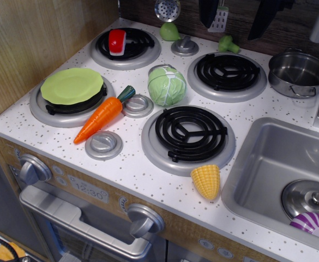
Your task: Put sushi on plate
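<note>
Since the sushi sits on the burner behind the plate, well apart from it, nothing's done yet; whole pick & place left, jaws open.

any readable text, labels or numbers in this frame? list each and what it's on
"12:30", roughly: pale embossed digits on the clock panel of the stove front; faint, so the reading is uncertain.
Round button marks on the stove front: too small to read.
Sushi, plate, carrot, cabbage, corn, pot: no text visible.
</note>
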You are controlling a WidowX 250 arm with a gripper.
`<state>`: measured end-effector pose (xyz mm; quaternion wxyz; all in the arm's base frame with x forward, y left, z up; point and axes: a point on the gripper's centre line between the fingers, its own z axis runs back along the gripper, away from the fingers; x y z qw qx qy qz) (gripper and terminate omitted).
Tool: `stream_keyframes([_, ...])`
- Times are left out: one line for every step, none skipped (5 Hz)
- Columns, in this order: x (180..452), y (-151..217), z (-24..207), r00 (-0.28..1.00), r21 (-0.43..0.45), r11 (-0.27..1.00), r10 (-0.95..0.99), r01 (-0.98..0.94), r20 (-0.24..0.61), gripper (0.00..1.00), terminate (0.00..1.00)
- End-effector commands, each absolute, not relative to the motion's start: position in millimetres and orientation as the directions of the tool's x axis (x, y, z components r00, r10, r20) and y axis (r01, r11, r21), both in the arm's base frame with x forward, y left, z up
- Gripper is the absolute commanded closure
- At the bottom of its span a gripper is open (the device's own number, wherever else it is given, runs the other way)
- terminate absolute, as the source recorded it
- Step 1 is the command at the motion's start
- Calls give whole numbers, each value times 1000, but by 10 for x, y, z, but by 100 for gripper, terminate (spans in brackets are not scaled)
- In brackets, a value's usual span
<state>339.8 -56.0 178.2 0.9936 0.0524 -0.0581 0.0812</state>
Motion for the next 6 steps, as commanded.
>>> stream_keyframes([3398,-560,1782,980,95,981,155,-168,124,0,0])
stream_keyframes([3487,-171,1744,936,93,943,301,-321,181,0,0])
stream_keyframes([3696,320,1681,887,133,901,365,-413,282,0,0])
stream_keyframes([3947,811,1533,868,172,893,332,-415,368,0,0])
stream_keyframes([4130,1295,1295,842,206,885,291,-418,455,0,0])
stream_keyframes([4223,1500,1125,824,191,887,285,-420,490,0,0])
